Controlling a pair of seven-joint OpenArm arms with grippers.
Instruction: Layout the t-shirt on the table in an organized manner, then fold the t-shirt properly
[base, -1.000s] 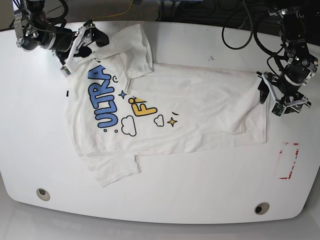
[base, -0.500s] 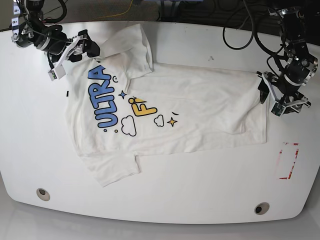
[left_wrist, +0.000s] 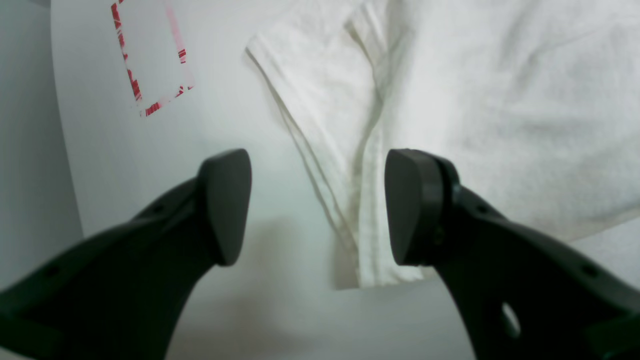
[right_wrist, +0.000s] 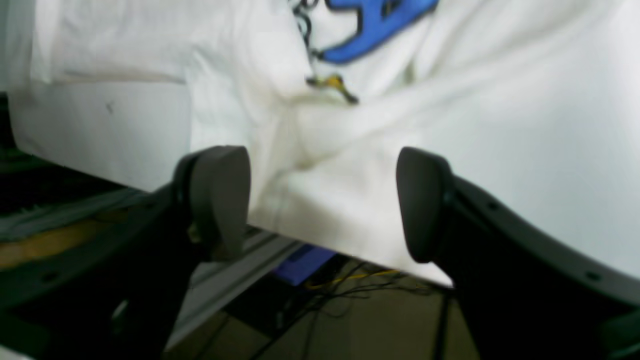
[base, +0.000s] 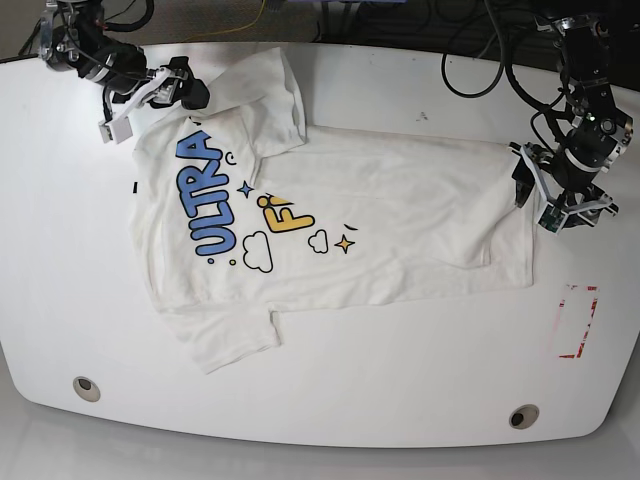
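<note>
Left wrist view, left gripper: jaws stand apart with nothing between them but air; they hang over the t-shirt's bottom hem, one pad above bare table, the other above cloth.
Hem under the left gripper: a doubled, stitched band with a small tuck folded back on itself; it lies flat on the table.
Right wrist view, right gripper: jaws wide apart and empty, raised over the table's far rim by the shirt's neck end; floor and cables show below.
Base view, t-shirt: spread print side up across the middle of the table, hem toward the left gripper, neck toward the right gripper.
Sleeves: the far sleeve is flipped up toward the table's back rim; the near sleeve lies out flat toward the front rim.
Creases: a raised fold runs across the plain half, between the print and the hem.
Red tape outline: on bare table just beyond the hem corner, apart from the cloth.
Handling, judged: light, limp cotton that should drape, bunch and drag over the glossy top; no stiffness to push against.
Where to grip, judged: hem corners and shoulder seams, where doubled cloth gives the pads something to pinch; pull outward to flatten.
</note>
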